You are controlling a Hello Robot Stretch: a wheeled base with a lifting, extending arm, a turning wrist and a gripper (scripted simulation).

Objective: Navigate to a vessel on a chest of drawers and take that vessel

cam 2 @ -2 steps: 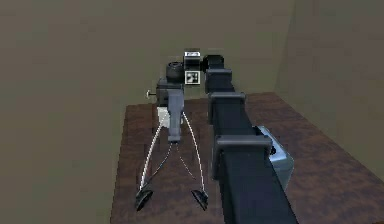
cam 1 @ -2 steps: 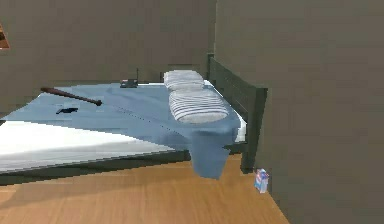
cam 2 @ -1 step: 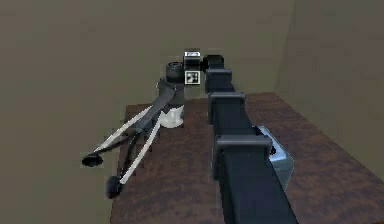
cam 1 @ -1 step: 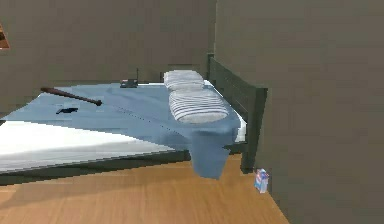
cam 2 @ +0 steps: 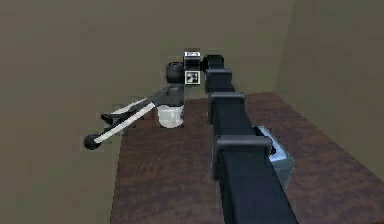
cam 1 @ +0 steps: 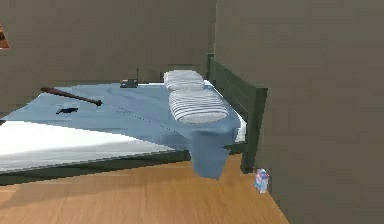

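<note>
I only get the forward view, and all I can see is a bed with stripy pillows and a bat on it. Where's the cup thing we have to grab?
Observer: In the arm side view, a small white vessel stands on a dark brown wooden top.
Operator: Ooh! Has the hand got it?
Observer: The hand shows close to the vessel in that picture, with its thin fingers slanting down to the left. With the vessel standing on the top right there, the hand holds nothing.
</note>
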